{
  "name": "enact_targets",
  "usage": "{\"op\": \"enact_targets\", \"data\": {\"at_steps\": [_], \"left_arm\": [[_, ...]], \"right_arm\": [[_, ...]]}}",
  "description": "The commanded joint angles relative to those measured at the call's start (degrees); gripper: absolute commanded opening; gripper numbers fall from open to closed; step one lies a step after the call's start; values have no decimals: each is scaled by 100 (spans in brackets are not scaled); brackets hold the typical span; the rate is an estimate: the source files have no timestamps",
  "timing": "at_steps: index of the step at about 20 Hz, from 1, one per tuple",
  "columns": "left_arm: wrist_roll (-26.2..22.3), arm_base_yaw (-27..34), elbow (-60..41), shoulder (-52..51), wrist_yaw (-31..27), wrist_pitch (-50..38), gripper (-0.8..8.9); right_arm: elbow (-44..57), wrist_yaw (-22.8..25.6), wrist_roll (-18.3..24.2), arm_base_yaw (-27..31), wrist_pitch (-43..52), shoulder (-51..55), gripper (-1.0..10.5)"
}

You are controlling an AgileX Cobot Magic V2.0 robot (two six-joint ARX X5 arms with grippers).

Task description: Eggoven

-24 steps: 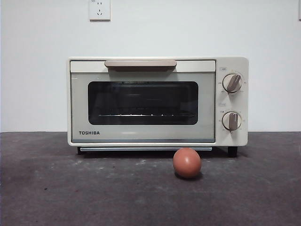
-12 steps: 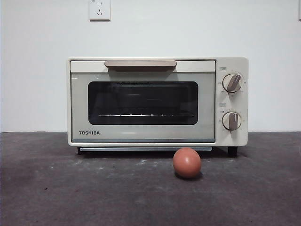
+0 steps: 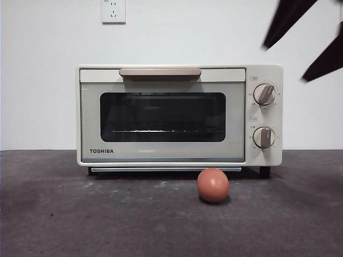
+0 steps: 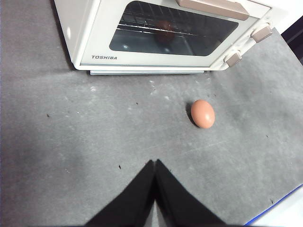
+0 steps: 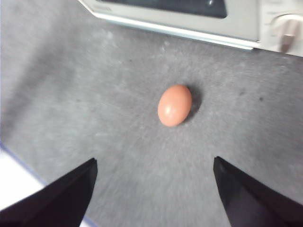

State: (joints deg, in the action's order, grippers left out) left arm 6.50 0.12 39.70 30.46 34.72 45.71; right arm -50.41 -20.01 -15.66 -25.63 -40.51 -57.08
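1. The egg looks light, rigid and brittle, with a smooth rounded shell that would likely slip under a hard squeeze. It probably wants a gentle hold across its narrow middle, the jaws meeting its two long sides.
2. The egg lies bare on the dark desk, just in front of the toaster oven, below the end that carries the two knobs. It does not touch the oven, whose door is closed.
3. The right pincer has its jaws spread wide. It hangs above the desk on the side of the egg away from the oven, the egg roughly in line with the gap, not touched.
4. The left pincer has its jaws pressed together, holding nothing. It sits farther back from the oven than the egg, well apart from it.
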Motion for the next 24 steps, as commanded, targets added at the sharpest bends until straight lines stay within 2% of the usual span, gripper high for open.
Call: {"op": "enact_targets", "data": {"at_steps": [1,5,9,15,24], "left_arm": [[-107,-13,109,22,28,-33,7],[-107,-15,109,22,26,-33,7],[-105,-63,109,22,28,-33,7],[-105,-142,109,22,26,-35,7],[-98,-142,109,24,26,-42,7]], "right_arm": [[-103,516,-455,-417,374,-518,392],[-103,1154,-815,-964,1158,-1443,392],[-103,1569,-1045,-1185,1851,-2317,391],[-105,1624,-1137,-1215,2485,-3244,376],[-105,1696,-1139,-1241,2730,-3816,375]]}}
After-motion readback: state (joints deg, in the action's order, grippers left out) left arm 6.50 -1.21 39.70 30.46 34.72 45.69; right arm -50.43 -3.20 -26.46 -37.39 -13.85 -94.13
